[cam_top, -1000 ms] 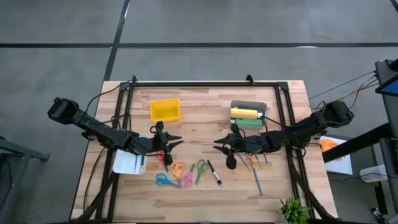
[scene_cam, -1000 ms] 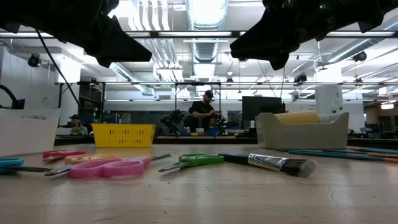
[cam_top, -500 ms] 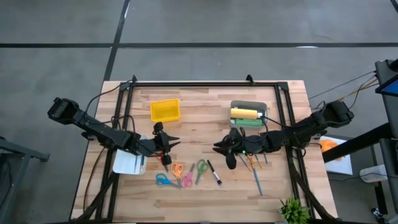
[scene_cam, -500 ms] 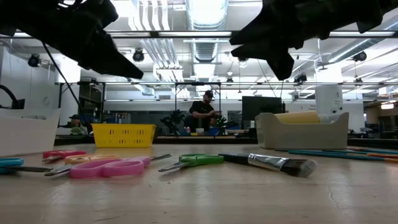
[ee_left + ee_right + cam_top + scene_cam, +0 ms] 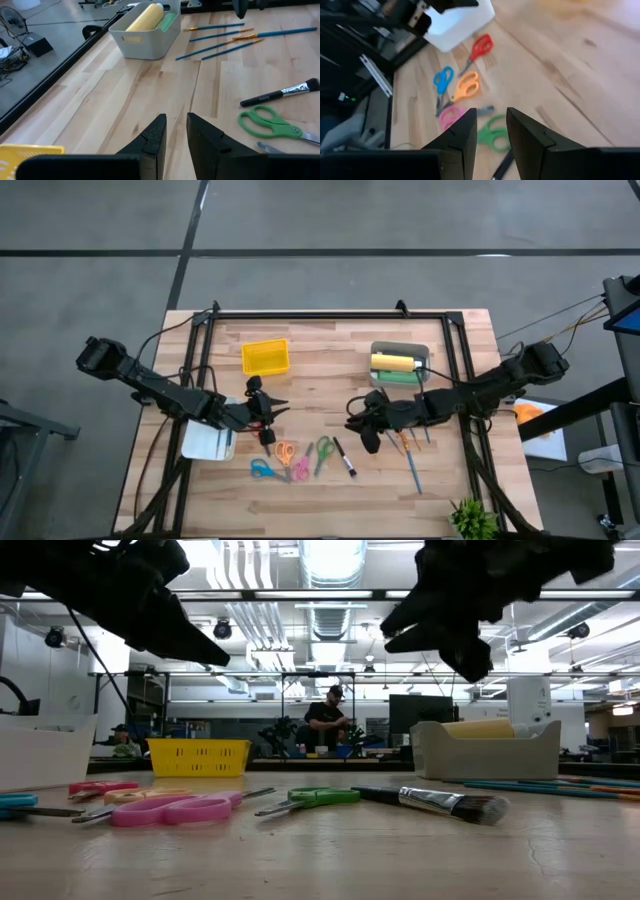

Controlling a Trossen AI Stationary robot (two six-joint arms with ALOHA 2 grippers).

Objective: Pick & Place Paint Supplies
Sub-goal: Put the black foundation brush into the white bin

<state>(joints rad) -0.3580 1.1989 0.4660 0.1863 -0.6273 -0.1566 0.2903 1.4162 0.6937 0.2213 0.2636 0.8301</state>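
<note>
A light wooden table (image 5: 330, 350) with a black frame fills the middle of the overhead view, and two dark robot arms reach in over it from either side. On the far right of the table sits a grey plastic bin (image 5: 400, 364) holding a yellow cylindrical paint bottle (image 5: 393, 362) and a green one (image 5: 402, 376) side by side. A small yellow plastic basket (image 5: 265, 357) stands on the far left, and a white tray (image 5: 207, 442) lies at the left edge. Near the front, scissors with red, orange, blue, pink and green handles (image 5: 292, 457) lie scattered, with a black-handled brush (image 5: 344, 457) just to their right. Further right lie thin teal and orange brushes (image 5: 409, 450). The left gripper (image 5: 270, 416) hovers above the scissors, fingers a narrow gap apart, holding nothing. The right gripper (image 5: 362, 422) hangs above the table's middle, just left of the thin brushes, fingers also narrowly apart and empty.
</note>
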